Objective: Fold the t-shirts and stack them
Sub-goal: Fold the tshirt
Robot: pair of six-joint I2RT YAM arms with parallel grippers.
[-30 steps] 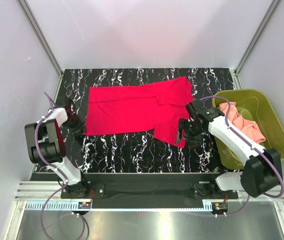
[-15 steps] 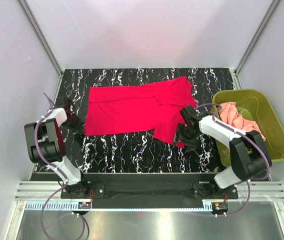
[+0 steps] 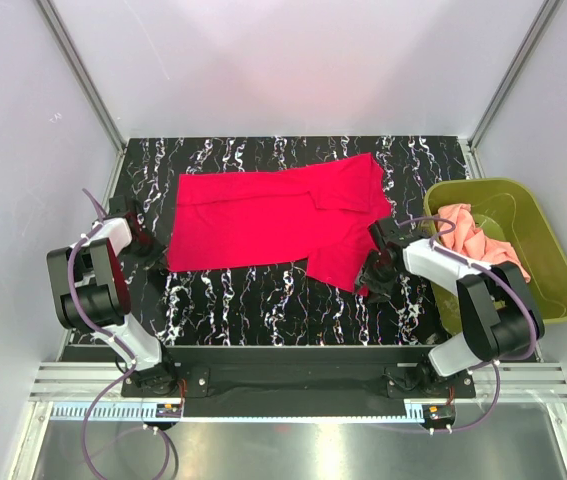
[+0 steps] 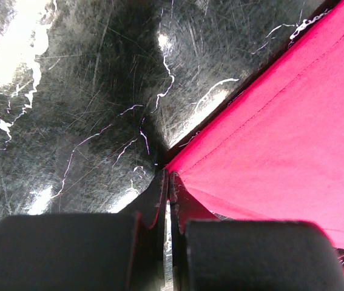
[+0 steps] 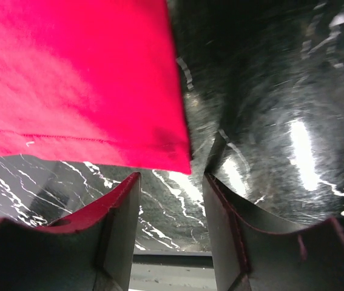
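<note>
The crimson red t-shirt lies spread flat on the black marbled table. The salmon-pink t-shirt lies crumpled in the olive-green basket. My left gripper is at the red shirt's near-left corner. In the left wrist view, the left gripper has its jaws pressed together on the corner of the red cloth. My right gripper is low at the shirt's near-right corner. In the right wrist view, the right gripper is open and empty, with the red hem corner just ahead of its fingertips.
The basket stands at the table's right edge, close beside my right arm. White walls enclose the table on three sides. Bare marbled table runs between the shirt's near hem and the arm bases.
My right gripper has swung down and toward the red shirt's near-right corner. My left gripper has closed at the near-left corner. The shirt lies as before.
</note>
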